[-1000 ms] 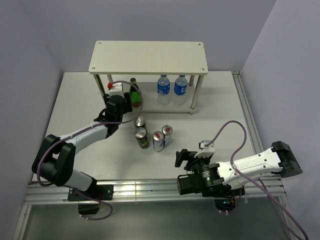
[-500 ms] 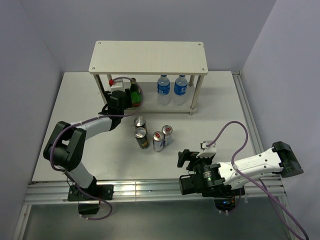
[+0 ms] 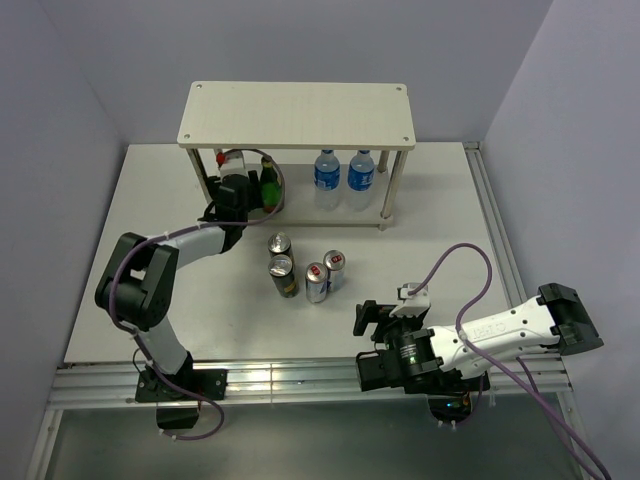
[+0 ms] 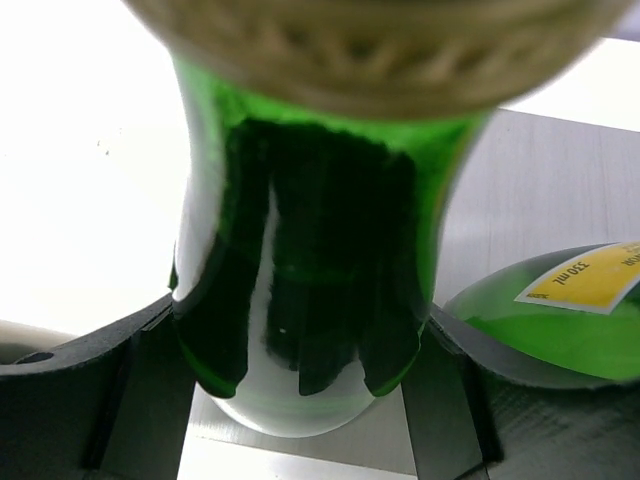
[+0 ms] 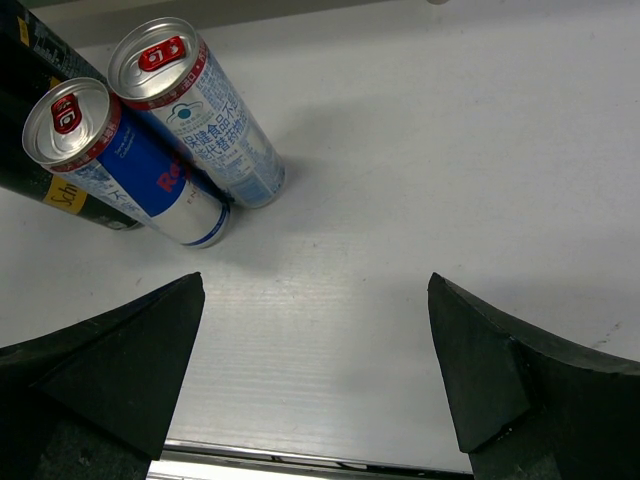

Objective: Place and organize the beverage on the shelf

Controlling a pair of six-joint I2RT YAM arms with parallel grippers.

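Far-left surface (image 3: 450,250): L pincer (image 4: 300,385), half-shut, grips upright green bottle (image 4: 310,250) at shelf (image 3: 300,115) lower tier; R pincer (image 5: 315,290) wide apart, empty.

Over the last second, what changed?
The left hand, shut on a green bottle, carried it slightly deeper under the shelf's left end, elbow swinging forward. Nothing taken or released. Right hand stayed open and parked; the four cans and two water bottles did not move.

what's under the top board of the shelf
Two water bottles and a green bottle held by the left gripper. The wrist view shows a second green bottle beside it. The board hides the back of the lower tier.
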